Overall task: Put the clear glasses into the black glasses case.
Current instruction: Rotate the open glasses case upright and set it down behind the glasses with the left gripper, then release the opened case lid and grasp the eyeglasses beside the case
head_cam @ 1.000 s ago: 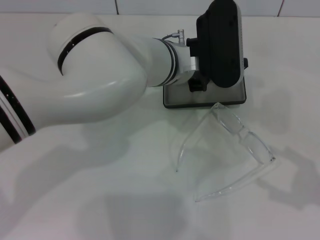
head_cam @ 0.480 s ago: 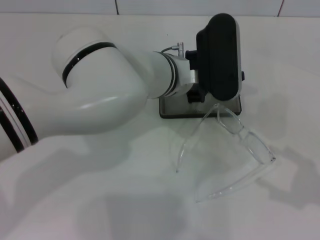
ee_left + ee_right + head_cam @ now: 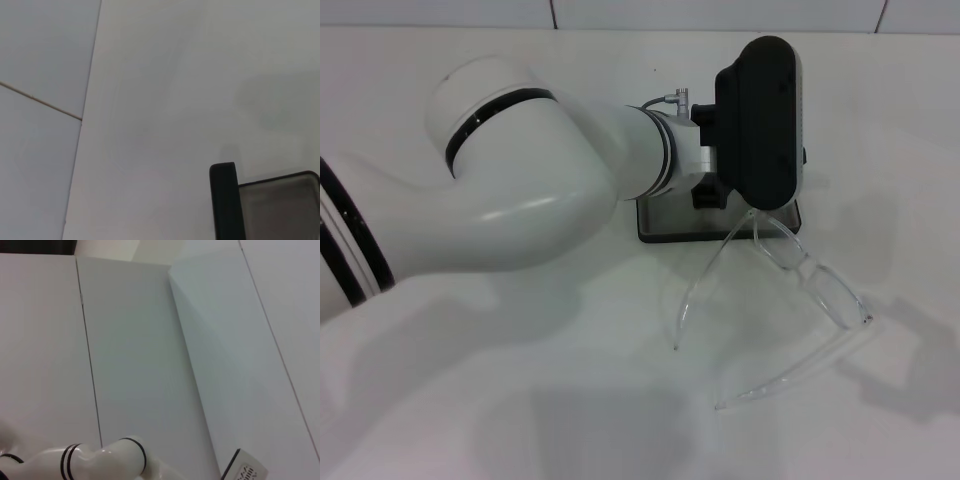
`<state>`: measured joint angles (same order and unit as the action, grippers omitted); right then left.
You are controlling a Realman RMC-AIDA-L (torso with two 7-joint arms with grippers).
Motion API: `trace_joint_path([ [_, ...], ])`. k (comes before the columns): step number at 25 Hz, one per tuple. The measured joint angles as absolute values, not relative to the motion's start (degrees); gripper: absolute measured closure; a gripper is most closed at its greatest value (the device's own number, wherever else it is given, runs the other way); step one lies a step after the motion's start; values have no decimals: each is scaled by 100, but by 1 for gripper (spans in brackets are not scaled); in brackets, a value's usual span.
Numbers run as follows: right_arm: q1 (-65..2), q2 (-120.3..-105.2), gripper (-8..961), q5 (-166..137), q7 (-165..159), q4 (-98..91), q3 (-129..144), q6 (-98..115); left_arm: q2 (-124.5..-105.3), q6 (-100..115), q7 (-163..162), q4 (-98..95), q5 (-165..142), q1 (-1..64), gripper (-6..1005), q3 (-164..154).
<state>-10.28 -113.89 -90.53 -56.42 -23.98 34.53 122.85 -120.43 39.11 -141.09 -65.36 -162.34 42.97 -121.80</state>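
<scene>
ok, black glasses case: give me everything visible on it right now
The black glasses case lies open on the white table, just beyond the clear glasses. Matte black shell with rounded corners and grey lining. Its lid stands raised, edge-on in the left wrist view. The left arm and its wrist housing cover most of the case, so contact with the left pincer can't be judged. One glasses arm seems to reach the case's near edge.

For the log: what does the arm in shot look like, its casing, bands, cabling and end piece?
The left arm has a glossy white, rounded casing with black bands at the joints. A silver metal collar with a thin black cable and plug sits at its wrist. The left gripper is a matte black oblong housing with a light grey edge. In the right wrist view the same white, black-banded arm shows.
</scene>
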Motion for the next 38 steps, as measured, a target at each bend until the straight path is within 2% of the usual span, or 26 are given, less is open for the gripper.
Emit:
trace_joint_path([
  [8, -1046, -11358, 131, -9048, -6028, -2430, 3430, 11798, -12020, 4248, -14074, -7145, -16211, 4189, 756, -12112],
  [11, -1172, -11348, 134, -9099, -6382, -2619, 3503, 11351, -12007, 4498, -13961, -7799, -16115, 3902, 749, -11905],
  [17, -1417, -11320, 153, -9249, -6820, -3108, 3548, 11271, -12005, 4586, -12956, -9294, -15053, 2913, 730, -11341],
  [23, -1454, -11340, 196, -9314, -7245, -3647, 3550, 11263, -11997, 4598, -12626, -9779, -13806, 2452, 724, -10622],
  [30, -1478, -11384, 197, -9844, -8084, -4469, 3562, 10975, -11981, 5530, -11111, -9336, -10432, 2166, 725, -8766],
  [38, -1712, -11463, 198, -10559, -10079, -6125, 4028, 10614, -11948, 8849, -9108, -6967, -7140, 2199, 725, -6369],
])
